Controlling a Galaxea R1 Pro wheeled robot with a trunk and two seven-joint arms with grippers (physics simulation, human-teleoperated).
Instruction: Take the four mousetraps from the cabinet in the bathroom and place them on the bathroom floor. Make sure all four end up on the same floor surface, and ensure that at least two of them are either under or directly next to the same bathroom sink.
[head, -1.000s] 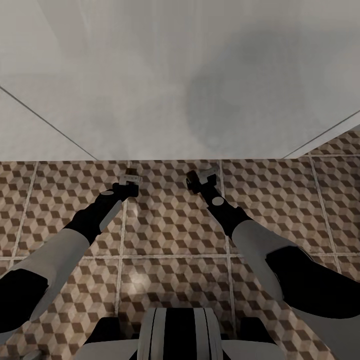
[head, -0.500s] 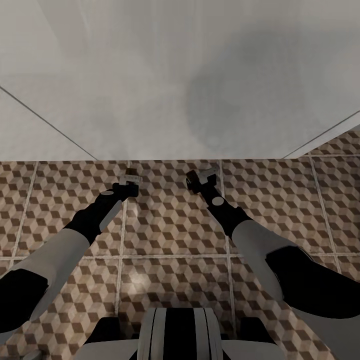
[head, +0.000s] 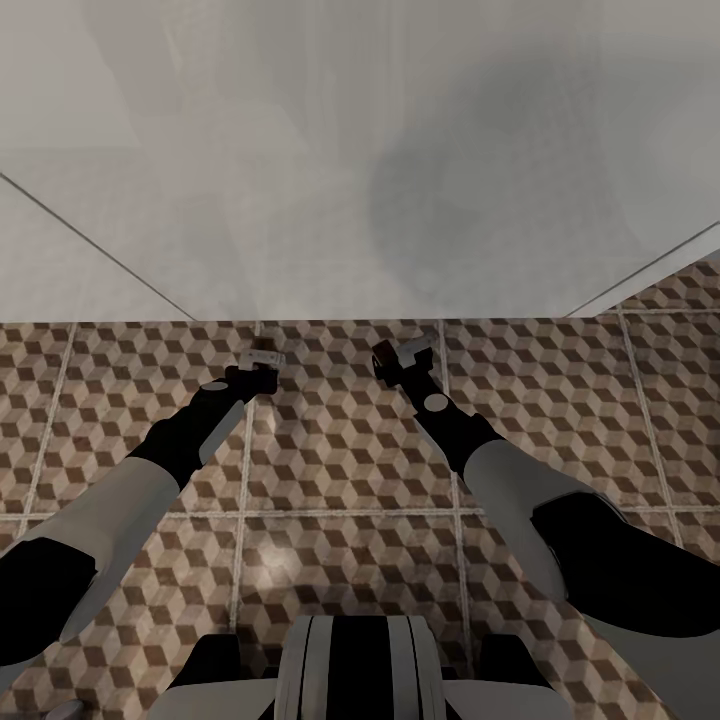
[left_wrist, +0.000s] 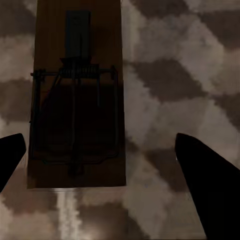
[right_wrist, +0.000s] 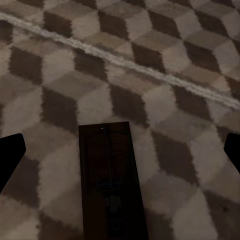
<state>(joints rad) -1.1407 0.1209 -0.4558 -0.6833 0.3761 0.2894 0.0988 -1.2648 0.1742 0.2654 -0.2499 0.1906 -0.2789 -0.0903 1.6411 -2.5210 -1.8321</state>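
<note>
On bathroom floor (right_wrist: 165, 75): mousetraps (left_wrist: 76, 95) (right_wrist: 112, 185) between spread fingers; no writing legible.

Bathroom floor (head: 340, 470): cube-patterned tiles in brown, beige and white, pale grout lines. White flat surface (head: 300, 150) filled the upper half, its lower edge meeting the tiles. Left claw (head: 262, 358) and right claw (head: 403, 355) reached forward side by side, low over the tiles just short of that edge; a wooden mousetrap showed at each claw's tip.
</note>
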